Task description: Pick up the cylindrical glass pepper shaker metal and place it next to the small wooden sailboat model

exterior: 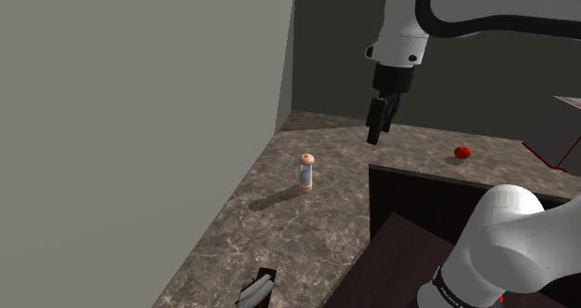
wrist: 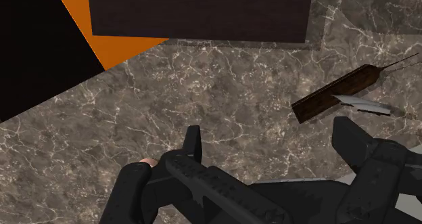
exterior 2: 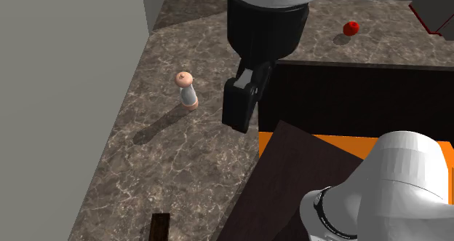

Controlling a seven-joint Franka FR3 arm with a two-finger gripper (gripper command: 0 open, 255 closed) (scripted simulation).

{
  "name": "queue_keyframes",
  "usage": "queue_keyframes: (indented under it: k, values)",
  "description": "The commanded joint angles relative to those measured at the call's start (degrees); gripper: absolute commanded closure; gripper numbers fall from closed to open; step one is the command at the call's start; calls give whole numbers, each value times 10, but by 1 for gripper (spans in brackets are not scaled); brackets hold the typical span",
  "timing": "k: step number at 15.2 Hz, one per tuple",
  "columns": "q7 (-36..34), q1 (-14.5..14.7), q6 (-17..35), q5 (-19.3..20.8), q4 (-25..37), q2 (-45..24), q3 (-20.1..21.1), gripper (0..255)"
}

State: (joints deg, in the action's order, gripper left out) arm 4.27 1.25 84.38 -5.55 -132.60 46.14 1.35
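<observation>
The pepper shaker stands upright on the marbled brown counter, a small clear cylinder with a pinkish cap; the second exterior view has the shaker casting a long shadow. My black gripper hangs in the air well to the shoulder view's right of it, apart from it. In the wrist view the gripper is open, with bare counter between the fingers. The sailboat model, a dark wooden hull with a pale sail, lies on the counter beyond the fingertips. It sits near the counter's front edge as a small sailboat.
The counter's dark side drops to an orange floor beside the gripper. A small red round thing lies further back. A grey wall bounds the counter on the shoulder view's left.
</observation>
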Motion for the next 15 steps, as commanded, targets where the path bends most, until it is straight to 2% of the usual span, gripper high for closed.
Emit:
queue_keyframes:
  k: [1,8,15]
  values:
    - [0,0,0,0,0,0,0,0]
    - [45,-12,110,28,-9,-109,-26,0]
    - [84,-22,208,46,19,-241,-50,0]
